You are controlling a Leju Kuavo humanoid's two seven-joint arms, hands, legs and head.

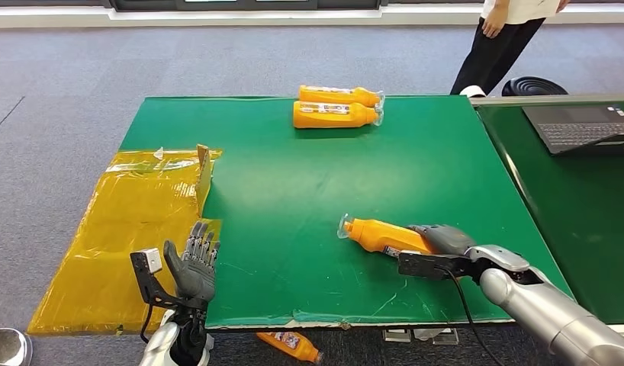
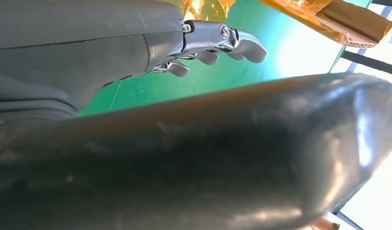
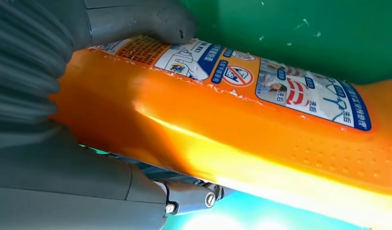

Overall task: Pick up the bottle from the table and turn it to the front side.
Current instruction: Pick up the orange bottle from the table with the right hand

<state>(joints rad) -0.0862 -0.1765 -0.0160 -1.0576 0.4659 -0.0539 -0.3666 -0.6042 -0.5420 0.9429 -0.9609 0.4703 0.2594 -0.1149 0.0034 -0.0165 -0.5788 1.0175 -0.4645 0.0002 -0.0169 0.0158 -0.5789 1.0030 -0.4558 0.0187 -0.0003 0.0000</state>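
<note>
Head view: the right hand (image 1: 445, 238) is wrapped around the base end of the orange bottle (image 1: 381, 236), which lies on its side at the green table (image 1: 294, 191), cap end pointing toward the robot's left. The right wrist view shows the thumb (image 3: 151, 19) above the label (image 3: 261, 79) and fingers (image 3: 184, 199) under the body, so the grasp is closed on the bottle. The left hand (image 1: 193, 267) hangs at the near table edge, fingers apart, holding nothing.

Risks, as judged:
1. The grip sits at 1 end; on lifting, the unsupported cap end may droop and the smooth plastic may slip.
2. Rotating may drag the bottle on the table if lift is insufficient.
3. Whether the bottle is already clear of the surface cannot be told.
</note>
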